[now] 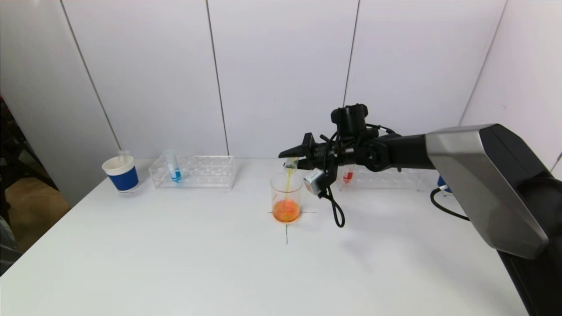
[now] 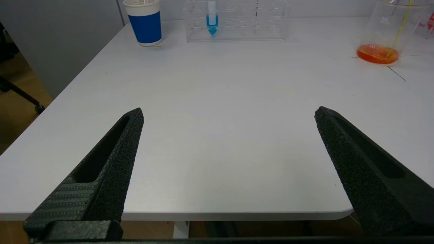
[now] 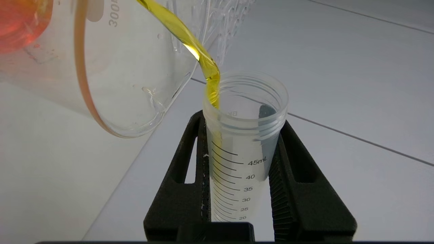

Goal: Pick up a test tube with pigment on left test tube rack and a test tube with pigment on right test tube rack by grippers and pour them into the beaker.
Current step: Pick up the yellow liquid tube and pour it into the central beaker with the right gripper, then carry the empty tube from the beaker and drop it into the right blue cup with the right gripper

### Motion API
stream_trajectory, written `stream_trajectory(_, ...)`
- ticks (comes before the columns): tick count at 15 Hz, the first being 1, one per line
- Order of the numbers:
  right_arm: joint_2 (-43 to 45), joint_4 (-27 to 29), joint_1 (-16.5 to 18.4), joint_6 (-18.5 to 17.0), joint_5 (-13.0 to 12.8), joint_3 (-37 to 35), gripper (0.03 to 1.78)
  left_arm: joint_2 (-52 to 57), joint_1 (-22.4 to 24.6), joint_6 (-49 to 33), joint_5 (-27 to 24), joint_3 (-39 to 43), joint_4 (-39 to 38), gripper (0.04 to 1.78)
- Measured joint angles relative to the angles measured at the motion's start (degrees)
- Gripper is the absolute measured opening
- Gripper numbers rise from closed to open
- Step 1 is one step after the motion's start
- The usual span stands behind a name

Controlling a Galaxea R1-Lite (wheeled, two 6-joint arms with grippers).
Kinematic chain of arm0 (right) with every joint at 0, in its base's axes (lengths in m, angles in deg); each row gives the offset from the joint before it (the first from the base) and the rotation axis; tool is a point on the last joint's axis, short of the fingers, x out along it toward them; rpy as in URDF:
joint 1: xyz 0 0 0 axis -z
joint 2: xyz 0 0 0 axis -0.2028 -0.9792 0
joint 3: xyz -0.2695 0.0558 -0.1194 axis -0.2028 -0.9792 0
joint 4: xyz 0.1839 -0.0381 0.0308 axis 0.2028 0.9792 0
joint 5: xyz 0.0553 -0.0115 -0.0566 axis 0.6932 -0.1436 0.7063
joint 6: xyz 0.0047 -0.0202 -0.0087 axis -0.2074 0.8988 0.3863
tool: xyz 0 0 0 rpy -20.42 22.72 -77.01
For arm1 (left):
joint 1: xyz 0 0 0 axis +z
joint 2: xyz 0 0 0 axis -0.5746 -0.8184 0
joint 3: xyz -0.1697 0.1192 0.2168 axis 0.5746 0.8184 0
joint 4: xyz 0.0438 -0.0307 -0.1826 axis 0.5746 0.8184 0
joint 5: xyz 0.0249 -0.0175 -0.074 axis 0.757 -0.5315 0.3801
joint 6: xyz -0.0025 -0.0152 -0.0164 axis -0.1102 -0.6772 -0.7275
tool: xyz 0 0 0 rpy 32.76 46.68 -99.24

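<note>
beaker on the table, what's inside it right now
The beaker holds a shallow pool of orange liquid at its bottom. A thin yellow stream falls into it from the test tube tipped by the right end effector. The rest is empty.

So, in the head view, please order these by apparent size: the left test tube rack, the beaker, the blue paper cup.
1. left test tube rack, clearly the widest.
2. beaker and blue paper cup: these look about alike; the beaker stands nearer the camera, so I do not rank them.
</note>
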Motion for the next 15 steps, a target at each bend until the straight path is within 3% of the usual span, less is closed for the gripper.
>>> stream_trajectory(5,1.6,-0.5,-0.4,4.6,-2.0,-1.4,0.54,0.0,0.0,0.0,0.0,0.0,0.0,1.76)
stream_trajectory(9,2.7,-0.9,-0.5,8.2,-5.2,-2.0,0.54,0.0,0.0,0.0,0.0,0.0,0.0,1.76)
stream_trajectory(12,3.9,-1.6,-0.6,9.9,-8.2,-2.5,0.54,0.0,0.0,0.0,0.0,0.0,0.0,1.76)
stream_trajectory(15,4.7,-1.5,-0.7,10.6,-9.0,-2.7,0.54,0.0,0.0,0.0,0.0,0.0,0.0,1.76)
